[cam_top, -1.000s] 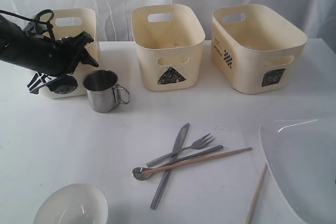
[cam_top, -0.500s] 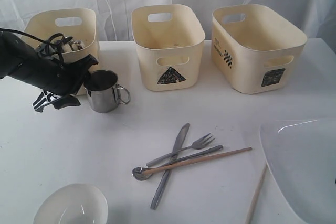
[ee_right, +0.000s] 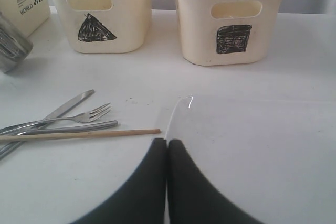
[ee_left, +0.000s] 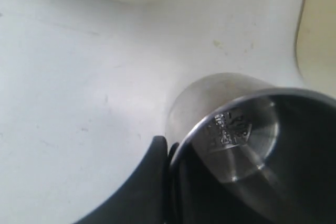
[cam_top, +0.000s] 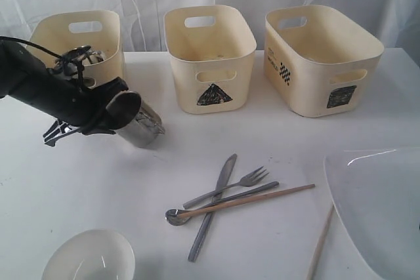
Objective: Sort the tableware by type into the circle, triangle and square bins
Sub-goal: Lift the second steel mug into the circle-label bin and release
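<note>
A steel mug (cam_top: 142, 129) hangs tilted in front of the leftmost bin (cam_top: 72, 34), mouth toward the arm. My left gripper (cam_top: 115, 113) is shut on its rim; one finger (ee_left: 156, 153) lies outside the mug (ee_left: 220, 98), the other inside. More steel ware (cam_top: 88, 54) shows in that bin. Knife (cam_top: 214, 202), fork (cam_top: 244, 180), spoon (cam_top: 226, 199) and a chopstick (cam_top: 257, 197) lie crossed mid-table. Another chopstick (cam_top: 321, 244) lies beside the white plate (cam_top: 380, 208). A white bowl (cam_top: 88, 259) sits front left. My right gripper (ee_right: 168, 143) is shut, empty, over the plate's edge (ee_right: 252, 150).
The triangle bin (cam_top: 210, 57) and square bin (cam_top: 321, 57) stand along the back; both look empty. The leftmost bin's mark is hidden by my left arm. A white curtain hangs behind the bins.
My left gripper came down from the leftmost bin to the mug, shut on its rim and tipped it up off the table. The right side has not moved.
</note>
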You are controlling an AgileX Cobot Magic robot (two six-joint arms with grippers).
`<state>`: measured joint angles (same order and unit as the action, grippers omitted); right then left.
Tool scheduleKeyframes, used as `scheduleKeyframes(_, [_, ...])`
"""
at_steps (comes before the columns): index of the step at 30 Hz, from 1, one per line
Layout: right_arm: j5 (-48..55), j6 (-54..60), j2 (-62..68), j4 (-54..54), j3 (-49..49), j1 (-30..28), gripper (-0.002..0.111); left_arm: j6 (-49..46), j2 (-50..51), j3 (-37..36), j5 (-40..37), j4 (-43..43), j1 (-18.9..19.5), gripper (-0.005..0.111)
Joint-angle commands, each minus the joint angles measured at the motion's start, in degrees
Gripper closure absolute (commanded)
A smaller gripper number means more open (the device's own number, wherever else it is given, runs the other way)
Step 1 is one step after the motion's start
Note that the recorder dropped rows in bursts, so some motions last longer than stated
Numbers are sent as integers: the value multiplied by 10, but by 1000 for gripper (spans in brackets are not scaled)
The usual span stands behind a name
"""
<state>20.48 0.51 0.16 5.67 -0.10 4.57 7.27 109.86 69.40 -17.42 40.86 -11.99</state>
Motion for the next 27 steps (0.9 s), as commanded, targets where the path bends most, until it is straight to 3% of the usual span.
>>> scheduleKeyframes(1, [-3,-1,-2,-1,1,1,108,-38,-15,-3,-72,6,-1,107])
scheduleKeyframes(4, [-3,-1,-2,-1,1,1,108,-66,-46,-3,-82,6,-1,107])
scheduleKeyframes(8, [-3,-1,-2,-1,1,1,108,-104,-165,4,-44,6,-1,107])
scheduleKeyframes(10, [-3,-1,-2,-1,1,1,108,-147,-231,15,22,6,-1,107])
scheduleKeyframes(13, [-3,-1,-2,-1,1,1,108,-281,-283,19,194,6,-1,107])
scheduleKeyframes(16, [-3,-1,-2,-1,1,1,108,-321,-265,19,330,6,-1,107])
scheduleKeyframes(23, [-3,-1,-2,-1,1,1,108,-317,-129,23,532,-50,-1,107])
scheduleKeyframes(27, [-3,-1,-2,-1,1,1,108,-315,-57,48,546,-111,-1,107])
